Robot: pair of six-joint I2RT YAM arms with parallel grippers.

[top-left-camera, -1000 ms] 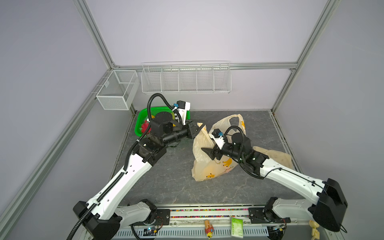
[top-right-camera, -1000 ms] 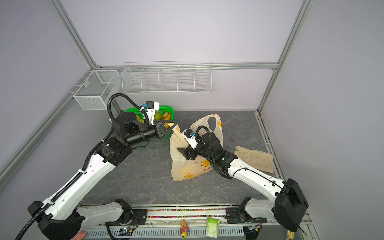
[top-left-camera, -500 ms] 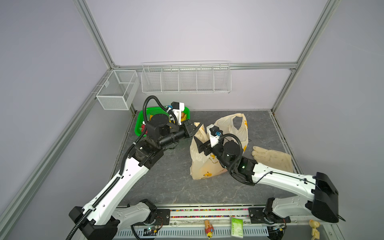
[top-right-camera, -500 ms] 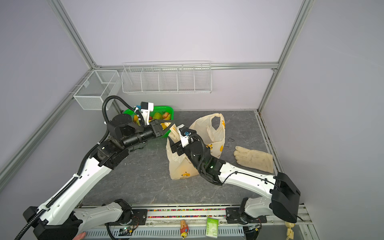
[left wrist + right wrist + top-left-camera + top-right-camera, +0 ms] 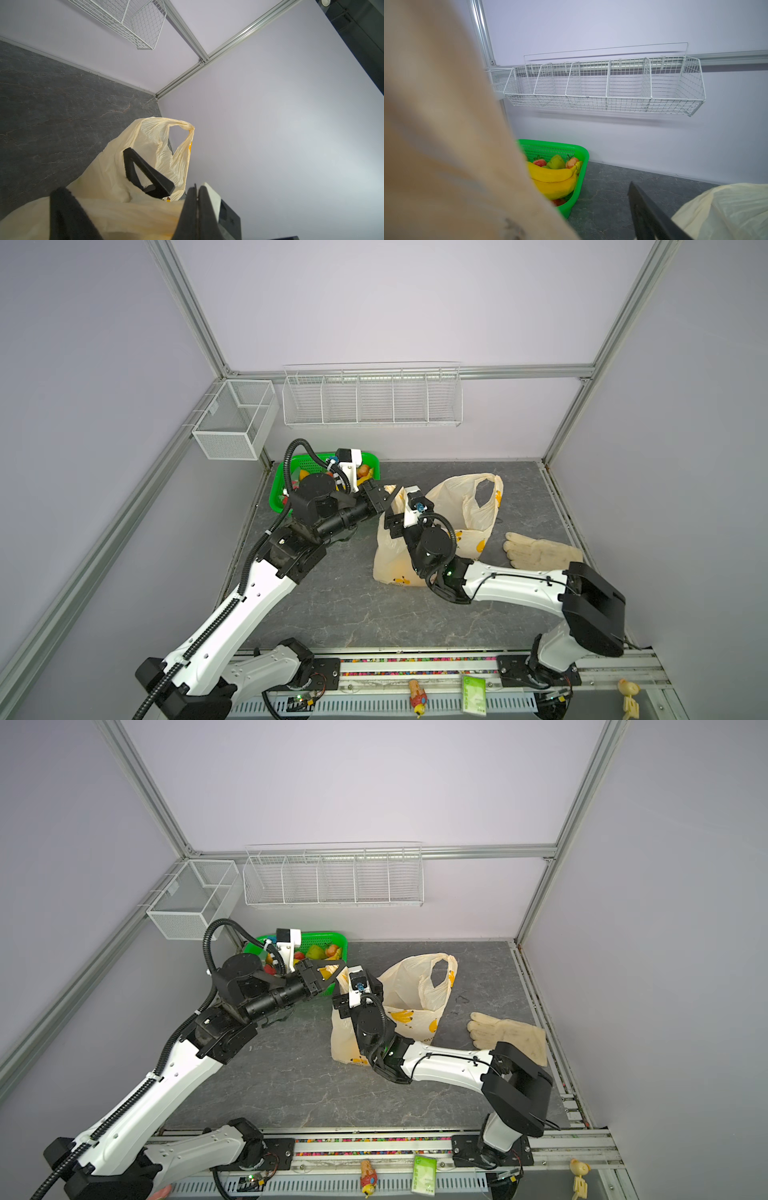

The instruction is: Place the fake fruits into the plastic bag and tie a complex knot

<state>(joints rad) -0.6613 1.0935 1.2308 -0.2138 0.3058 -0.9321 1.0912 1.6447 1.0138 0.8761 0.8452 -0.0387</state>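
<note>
The cream plastic bag [image 5: 469, 506] [image 5: 415, 986] stands mid-table, its right handle loop upright. My left gripper [image 5: 388, 494] [image 5: 195, 207] is shut on the bag's left handle and holds it up. My right gripper [image 5: 395, 520] [image 5: 338, 1006] is open just below it. In the left wrist view its two black fingers [image 5: 145, 172] stand wide apart with bag film between them. The right wrist view shows one finger [image 5: 650, 214]; blurred bag film hides the other. The fake fruits [image 5: 363, 469] [image 5: 552, 178], bananas among them, lie in the green basket [image 5: 276, 489] [image 5: 571, 149]. No knot shows.
A cream glove [image 5: 540, 556] [image 5: 507, 1031] lies flat at the right. White wire baskets [image 5: 374, 398] hang on the back wall, and a small one [image 5: 232, 423] on the left wall. The green basket sits in the back left corner behind my left arm.
My right gripper has swung left from the bag's front to its left handle, close under the left gripper. The left gripper and the bag have shifted only slightly.
</note>
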